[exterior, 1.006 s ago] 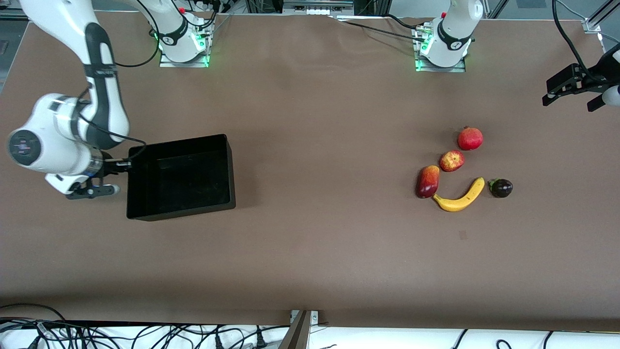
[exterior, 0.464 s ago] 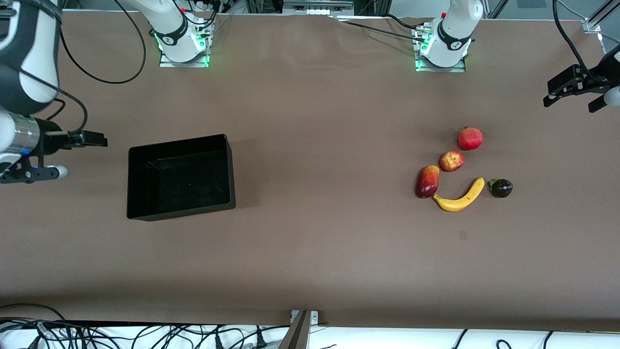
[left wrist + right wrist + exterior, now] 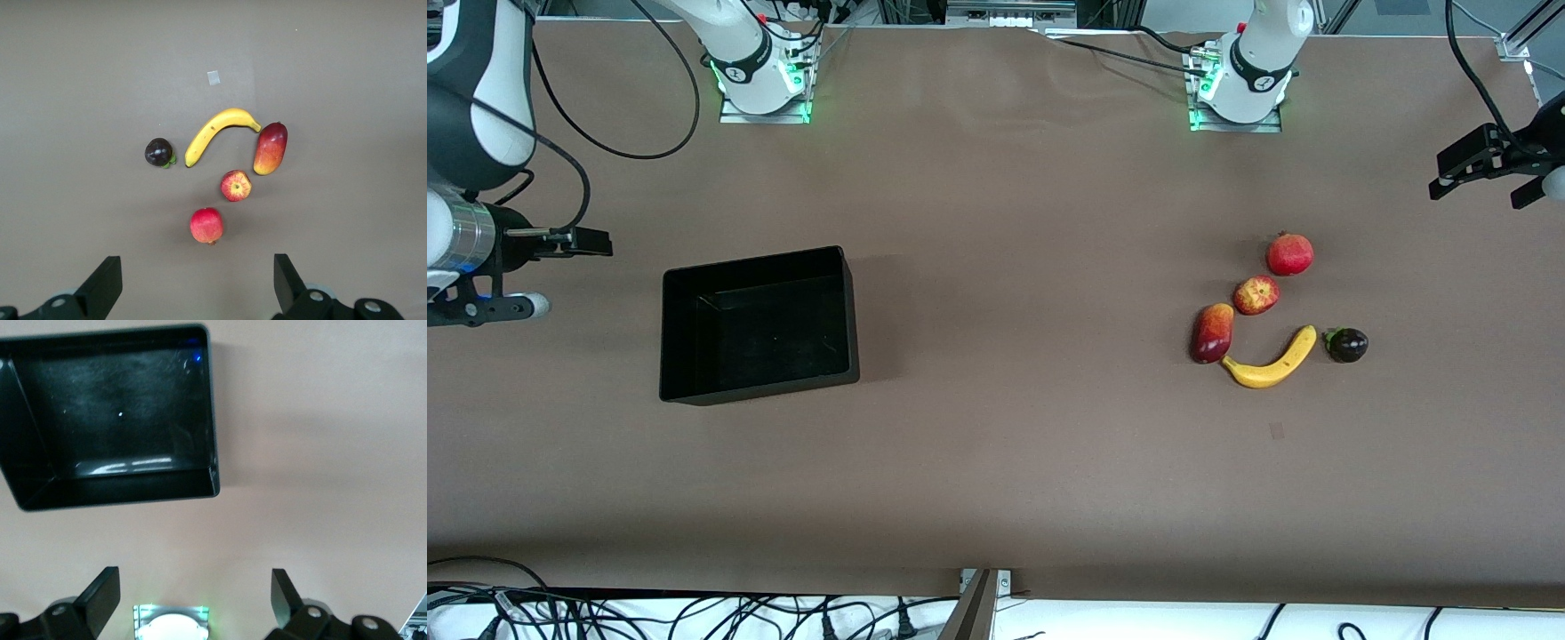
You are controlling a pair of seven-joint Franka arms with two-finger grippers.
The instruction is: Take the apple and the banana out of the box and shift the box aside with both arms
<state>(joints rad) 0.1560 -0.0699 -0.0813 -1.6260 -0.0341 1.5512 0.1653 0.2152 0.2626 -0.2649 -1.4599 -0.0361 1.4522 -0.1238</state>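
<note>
Resting on the brown table [image 3: 996,462], the box [image 3: 758,324] is the landmark: it sits empty toward the right arm's end, with nothing in it or touching it. Well apart from the box, toward the left arm's end, lies the fruit cluster. The banana [image 3: 1272,360] is nearest the front camera, its tip just beside the mango [image 3: 1212,332]; the apple [image 3: 1256,294] lies farther from the camera, with the pomegranate [image 3: 1289,253] farther again and a small dark fruit [image 3: 1346,344] beside the banana's other end.

All five fruits are on the table and the box looks set aside, so the task seems essentially finished; the remaining move is likely just parking the arms.

Near the box's short wall, the right gripper [image 3: 578,240] hangs spread wide, holding nothing. Well away from the box, at the table's edge, the left gripper [image 3: 1472,164] is likewise apart and empty.
</note>
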